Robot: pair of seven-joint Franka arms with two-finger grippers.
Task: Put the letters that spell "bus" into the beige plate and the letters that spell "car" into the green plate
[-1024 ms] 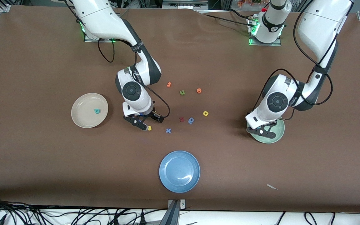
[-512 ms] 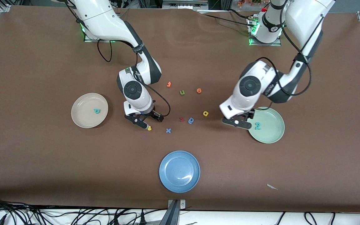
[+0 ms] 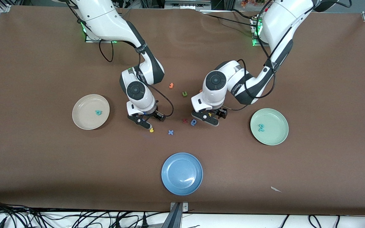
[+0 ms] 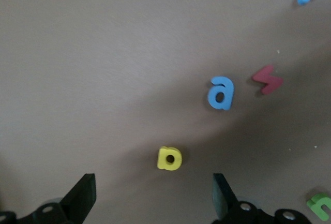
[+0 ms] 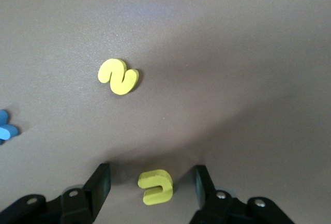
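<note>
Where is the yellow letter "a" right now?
The yellow "a" lies on the brown table between the left claw's open fingers, beside the blue letter.

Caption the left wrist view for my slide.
Left gripper, fingers open, over the yellow "a" on the brown table, blue letter nearby.

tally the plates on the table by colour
beige plate: 1
green plate: 1
blue plate: 1
total: 3
</note>
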